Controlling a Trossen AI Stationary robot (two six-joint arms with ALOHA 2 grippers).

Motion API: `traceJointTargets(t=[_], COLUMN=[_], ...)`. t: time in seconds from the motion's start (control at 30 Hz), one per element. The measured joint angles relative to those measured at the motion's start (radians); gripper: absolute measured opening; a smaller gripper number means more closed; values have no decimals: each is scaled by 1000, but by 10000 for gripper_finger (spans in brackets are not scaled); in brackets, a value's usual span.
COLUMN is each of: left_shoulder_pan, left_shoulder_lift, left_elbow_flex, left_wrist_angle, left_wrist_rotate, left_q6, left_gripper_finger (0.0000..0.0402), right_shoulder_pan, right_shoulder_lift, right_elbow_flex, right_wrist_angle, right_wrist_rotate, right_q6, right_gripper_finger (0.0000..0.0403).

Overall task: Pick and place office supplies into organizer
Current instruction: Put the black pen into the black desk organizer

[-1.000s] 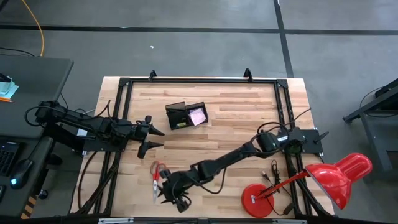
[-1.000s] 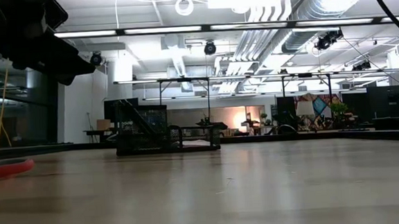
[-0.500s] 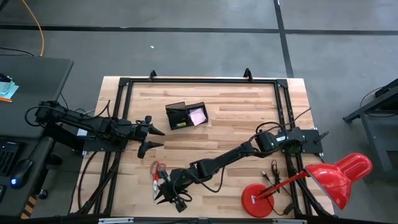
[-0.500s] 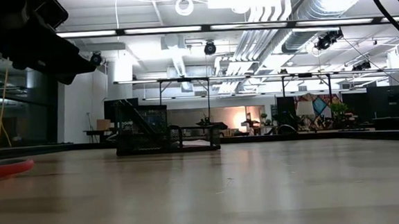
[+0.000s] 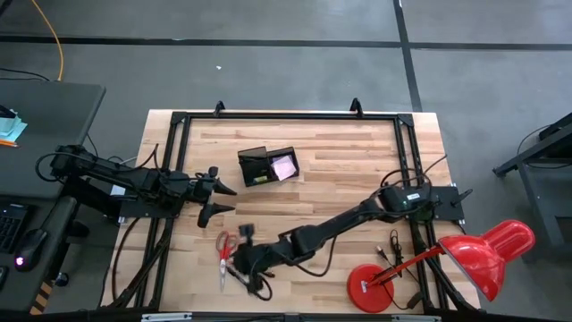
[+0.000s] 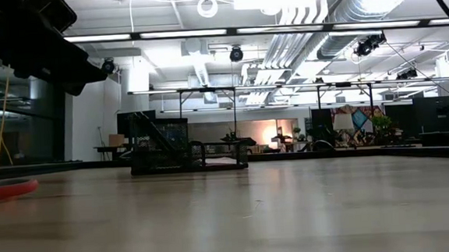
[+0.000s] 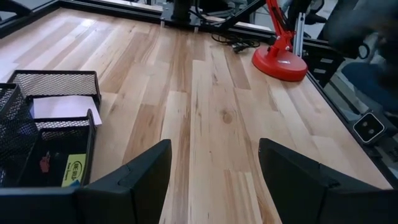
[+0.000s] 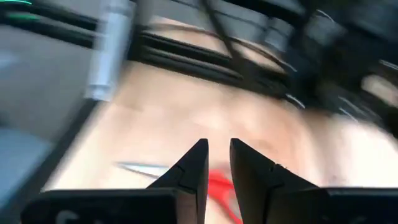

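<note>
Red-handled scissors lie near the table's front left, the handles toward the far side. My right gripper reaches across the table to them. In the right wrist view its fingers stand almost together over the red handle, and the blade sticks out to one side. The black mesh organizer stands on its base at the far middle, with a pink pad in one compartment. My left gripper is open and empty beside the left frame. No pens or purple pad show. My right gripper is above the scissors at the red handle end, slanting toward the table's left. The fingers do not touch the scissors. The blade points away sideways. The scissors are still on the table.
A big red desk lamp stands at the front right on its round base. A black metal frame runs round the table. The organizer also shows in the left wrist view. Bare wood lies between organizer and lamp.
My right gripper has gone from the table's near edge a little toward the far and left, to above the scissors, and its wrist has turned about. It is in fast motion now. My left arm has kept still.
</note>
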Motion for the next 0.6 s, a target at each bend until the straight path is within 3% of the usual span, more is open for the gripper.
traceJointTargets(t=[0.07, 0.13, 0.33, 0.47, 0.6], left_shoulder_pan=[0, 0, 0, 0, 0], left_shoulder_lift=[0, 0, 0, 0, 0], left_elbow_flex=[0, 0, 0, 0, 0], left_wrist_angle=[1, 1, -4, -17, -24], left_wrist_rotate=[0, 0, 9, 11, 11], left_q6=[0, 0, 0, 0, 0], left_gripper_finger=[230, 230, 230, 230, 230], right_shoulder_pan=[6, 6, -24, -35, -41], right_shoulder_lift=[-13, -11, -7, -12, -38], right_elbow_flex=[1, 1, 0, -6, -175], right_wrist_angle=[-92, -119, -23, -17, 192], right_wrist_rotate=[76, 50, -409, -413, -438], right_q6=[47, 31, -24, -55, -28], right_gripper_finger=[57, 58, 57, 57, 57])
